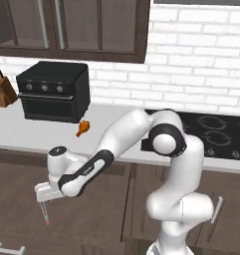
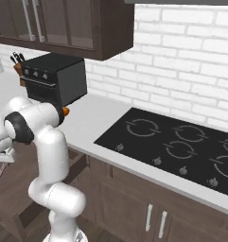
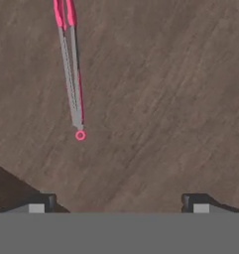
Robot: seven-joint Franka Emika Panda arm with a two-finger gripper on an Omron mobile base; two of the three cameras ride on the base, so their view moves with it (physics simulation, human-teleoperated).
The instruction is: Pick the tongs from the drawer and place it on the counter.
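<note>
At upper left of the hand view, the tongs (image 3: 71, 74) lie flat on the drawer (image 3: 160, 99) floor, ahead of your wide-spread, empty fingers (image 3: 41, 202). You should find them light, stiff and thin, likely slippery. Pinch across both arms mid-length, not the ringed tip.

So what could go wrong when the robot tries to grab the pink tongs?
The tongs lie off to the left of the open pincer in the hand view, so closing now could miss them. They are thin and flat on the drawer floor, so they might slip out.
</note>
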